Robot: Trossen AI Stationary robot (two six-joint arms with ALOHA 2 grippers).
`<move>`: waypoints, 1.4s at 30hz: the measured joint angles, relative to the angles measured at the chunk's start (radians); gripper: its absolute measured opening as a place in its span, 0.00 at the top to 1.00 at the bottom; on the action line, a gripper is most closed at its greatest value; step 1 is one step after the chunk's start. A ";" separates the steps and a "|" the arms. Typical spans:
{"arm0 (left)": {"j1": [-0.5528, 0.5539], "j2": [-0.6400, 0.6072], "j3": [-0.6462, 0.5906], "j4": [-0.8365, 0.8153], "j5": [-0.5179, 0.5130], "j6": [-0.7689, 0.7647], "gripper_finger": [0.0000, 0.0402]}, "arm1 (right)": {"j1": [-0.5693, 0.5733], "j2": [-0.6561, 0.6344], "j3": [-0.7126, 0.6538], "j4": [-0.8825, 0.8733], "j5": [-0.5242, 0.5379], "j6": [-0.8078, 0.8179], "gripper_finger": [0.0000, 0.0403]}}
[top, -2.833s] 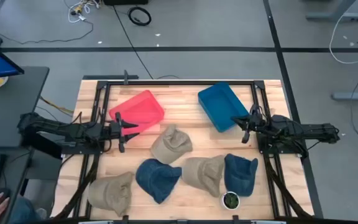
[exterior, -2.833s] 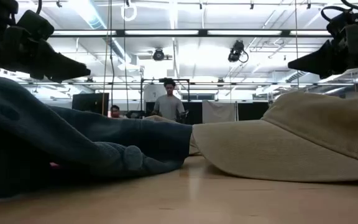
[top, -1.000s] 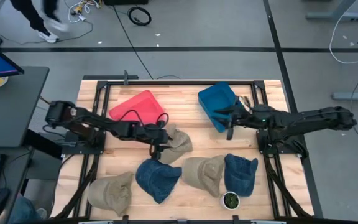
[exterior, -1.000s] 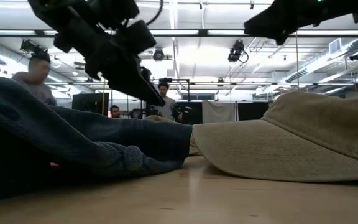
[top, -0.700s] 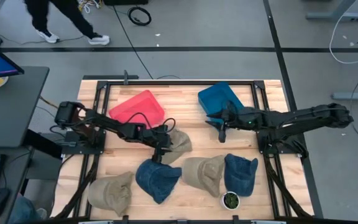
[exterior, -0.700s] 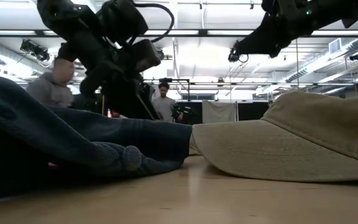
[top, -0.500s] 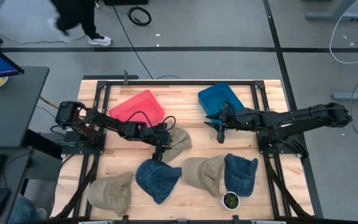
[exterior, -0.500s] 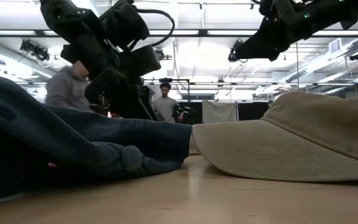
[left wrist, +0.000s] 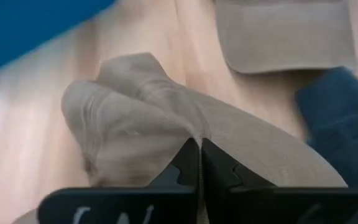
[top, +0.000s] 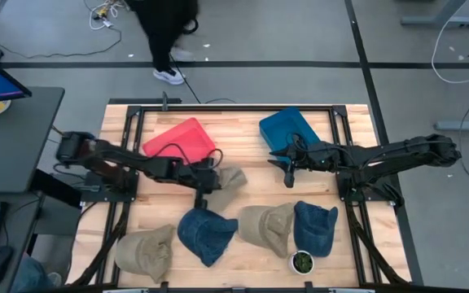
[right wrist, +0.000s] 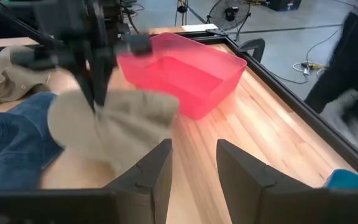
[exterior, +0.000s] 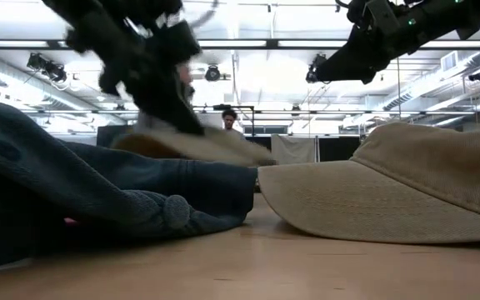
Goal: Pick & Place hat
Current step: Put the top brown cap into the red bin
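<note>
left hand (top: 201, 192): fingers pressed together on the cloth of a tan hat (top: 225, 178); in the left wrist view the two dark fingertips meet with fabric pinched between them.
tan hat: mid surface, just right of the left hand, near the red bin (top: 180, 144); in the low view it hangs clear of the wood under the hand, so it reads as lifted, not resting.
right hand (top: 288, 176): held above the surface just near of the blue bin (top: 288, 135), fingers spread with a clear gap in the right wrist view, holding nothing.
right arm: reaches in from the right side, appears to be waiting.
progress: pick looks done for this one hat, place not yet done; neither bin shows a hat inside.
destination: cannot tell from the pictures which bin is meant; the red bin is the closer one.
left to do: four other hats lie on the near half of the surface: tan hat at near left (top: 146, 250), blue hat (top: 207, 233), tan cap (top: 269, 227), dark blue hat at right (top: 315, 227).
other: small dark round thing (top: 302, 261) at the near edge; a person (top: 167, 32) walks on the floor beyond the far side.
risk: grip is on a fold of soft cloth, so the hat may swing or slip in transit.
</note>
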 joint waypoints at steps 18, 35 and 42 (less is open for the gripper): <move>0.169 -0.590 0.001 -0.656 -0.210 0.404 0.99 | 0.000 0.000 0.000 -0.007 0.000 -0.001 0.68; 0.374 -0.426 -0.009 -0.785 -0.080 0.928 0.99 | 0.000 0.000 -0.001 -0.006 0.000 -0.001 0.68; 0.427 -0.264 -0.010 -0.717 -0.063 0.973 0.99 | 0.000 0.000 -0.001 -0.012 0.000 -0.001 0.68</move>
